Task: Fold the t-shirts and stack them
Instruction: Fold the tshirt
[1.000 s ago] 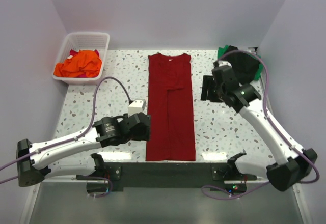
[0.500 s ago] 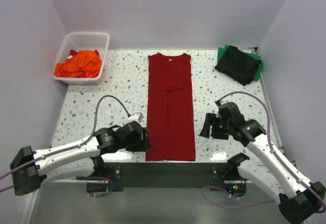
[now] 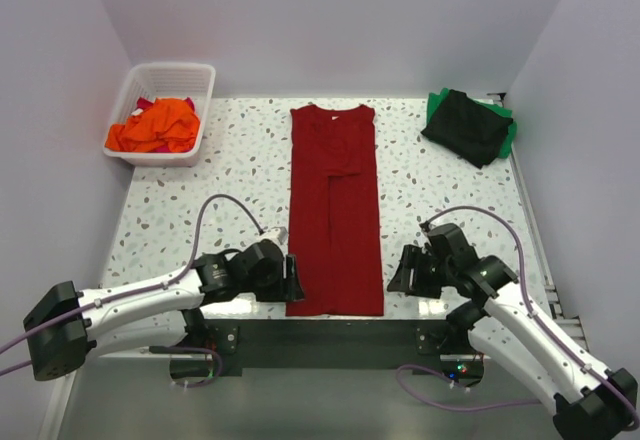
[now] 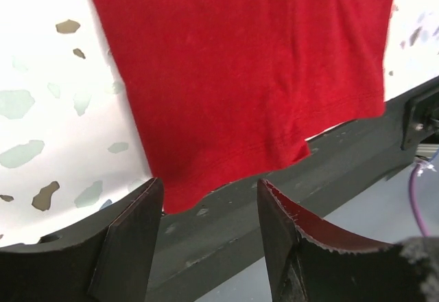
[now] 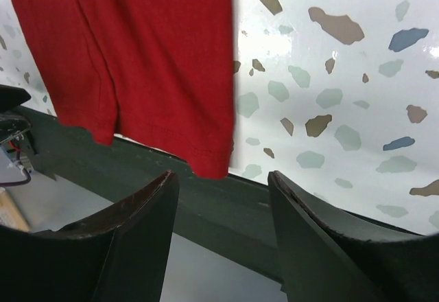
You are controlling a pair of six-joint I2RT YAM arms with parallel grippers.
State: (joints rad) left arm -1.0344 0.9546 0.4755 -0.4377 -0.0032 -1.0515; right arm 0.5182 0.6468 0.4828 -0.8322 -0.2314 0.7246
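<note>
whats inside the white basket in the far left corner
A crumpled orange t-shirt fills the white basket, with a bit of red cloth showing at its far edge. Whatever lies beneath the orange one is covered.

You've got the left arm (image 3: 140, 295) and right arm (image 3: 525, 330) both stretched low, wrists turned inward facing each other. Left gripper (image 3: 291, 278) has its jaws parted, nothing between them. Right gripper (image 3: 400, 270) is the same: jaws apart, empty.
</note>
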